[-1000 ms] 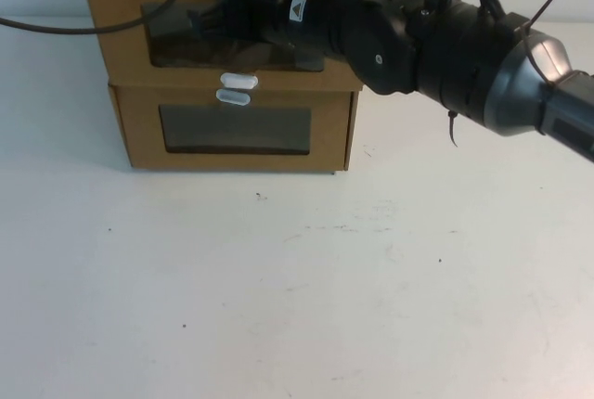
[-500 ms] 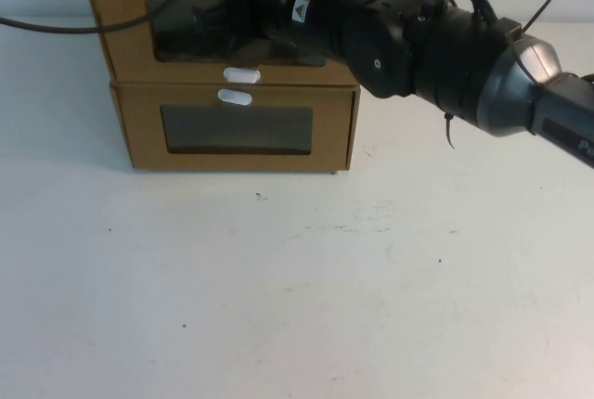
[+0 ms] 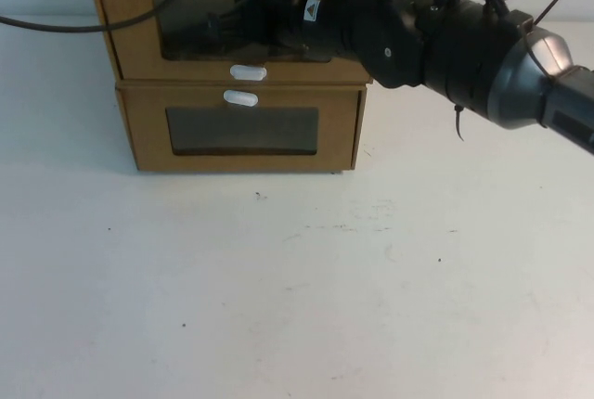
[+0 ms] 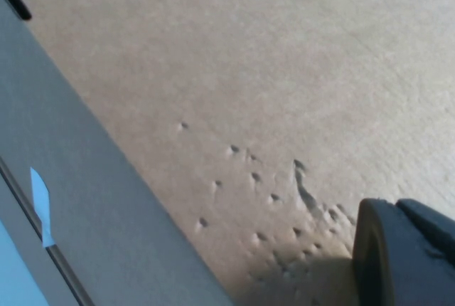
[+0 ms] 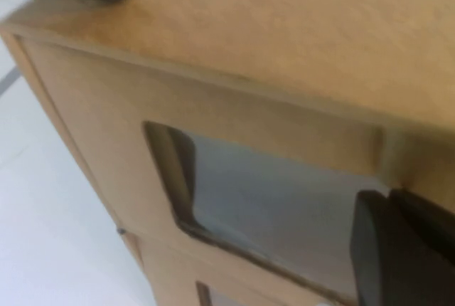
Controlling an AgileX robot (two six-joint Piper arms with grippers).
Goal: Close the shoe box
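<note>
The shoe box (image 3: 130, 19) is the upper of two stacked brown cardboard boxes, with a clear window and a white oval tab (image 3: 248, 72) below it. My right gripper (image 3: 212, 24) reaches in from the right and presses its narrow, shut tip against the box's window; the right wrist view shows the window (image 5: 277, 199) close up beside the gripper (image 5: 398, 249). The drawer front sits nearly flush with the box below. My left gripper (image 4: 405, 249) shows in the left wrist view, close against a dented cardboard surface (image 4: 270, 71).
The lower cardboard box (image 3: 144, 130) has its white tab (image 3: 240, 97) above its window. A black cable (image 3: 83, 26) runs across the stack's top left. White table (image 3: 297, 288) spreads in front of the boxes.
My right gripper has pushed further back against the upper box's front. That front has slid inward and the stack has shifted slightly right and away.
</note>
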